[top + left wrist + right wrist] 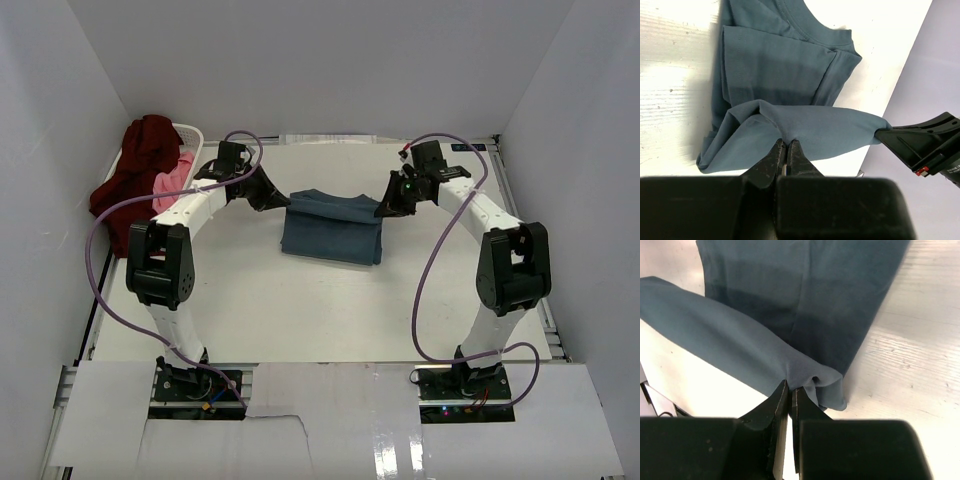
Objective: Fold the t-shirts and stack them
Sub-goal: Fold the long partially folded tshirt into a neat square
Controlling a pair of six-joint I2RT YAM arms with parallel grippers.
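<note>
While the left fingers and right fingers each clamp an end of the shirt on the counter, uneven travel could tug one thin pinch loose and skew the fold.

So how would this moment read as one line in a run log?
step: folding teal t-shirt | left gripper: shut on its far edge | right gripper: shut on same edge | maroon t-shirt, pink t-shirt: heaped at basket
</note>
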